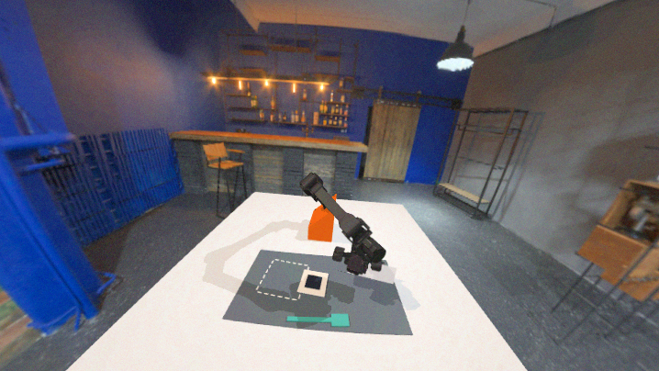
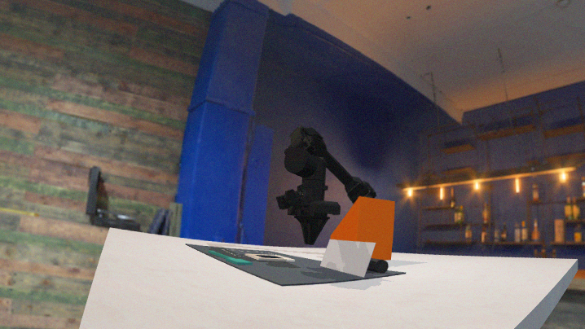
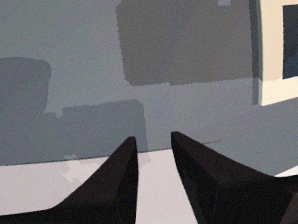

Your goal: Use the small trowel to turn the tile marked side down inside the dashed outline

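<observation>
The cream tile (image 1: 305,289) (image 2: 289,259) (image 3: 271,50) lies flat on the mat (image 1: 385,322) (image 2: 286,278) (image 3: 85,85), its dark square mark facing up. It covers part of the right side of the dashed outline (image 1: 275,260) and lies mostly outside it. The teal trowel (image 1: 340,320) (image 2: 230,258) lies flat near the mat's front edge in the top view, blade to the right. My gripper (image 2: 310,243) (image 3: 153,140) points down above the mat, right of the tile in the top view. Its fingers stand slightly apart with nothing between them. The arm hides the fingertips in the top view.
A pale tilted panel (image 1: 383,275) (image 2: 347,257) stands at the mat's back right in the top view, near my gripper. An orange block (image 1: 318,227) (image 2: 376,229) stands behind the mat. A black cylinder (image 2: 380,265) shows behind the panel.
</observation>
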Controlling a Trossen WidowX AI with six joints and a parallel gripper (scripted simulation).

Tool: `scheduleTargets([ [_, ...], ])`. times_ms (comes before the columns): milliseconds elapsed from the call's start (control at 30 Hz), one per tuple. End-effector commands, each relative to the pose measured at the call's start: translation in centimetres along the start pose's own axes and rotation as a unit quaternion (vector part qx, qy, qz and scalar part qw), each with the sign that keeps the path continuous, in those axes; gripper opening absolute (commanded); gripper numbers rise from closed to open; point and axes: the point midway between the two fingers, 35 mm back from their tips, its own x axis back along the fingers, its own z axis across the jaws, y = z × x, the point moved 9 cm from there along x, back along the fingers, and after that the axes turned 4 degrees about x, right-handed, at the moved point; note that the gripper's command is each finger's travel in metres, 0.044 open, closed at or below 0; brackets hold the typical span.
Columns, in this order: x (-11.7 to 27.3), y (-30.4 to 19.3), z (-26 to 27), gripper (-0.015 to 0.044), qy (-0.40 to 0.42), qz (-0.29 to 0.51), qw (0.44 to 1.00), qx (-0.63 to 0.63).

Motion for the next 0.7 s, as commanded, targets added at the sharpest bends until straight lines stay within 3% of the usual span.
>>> scheduleTargets([
  [0,0.4,-0.2,0.1,0.0100,0.000,-0.002,1.000,0.001],
  [133,2.9,-0.7,0.1,0.0100,-0.002,-0.001,1.000,0.004],
  [567,3.2,-0.7,0.2,0.0100,-0.002,-0.007,1.000,0.008],
  [667,3.2,-0.7,0.2,0.0021,-0.002,-0.007,1.000,0.008],
])
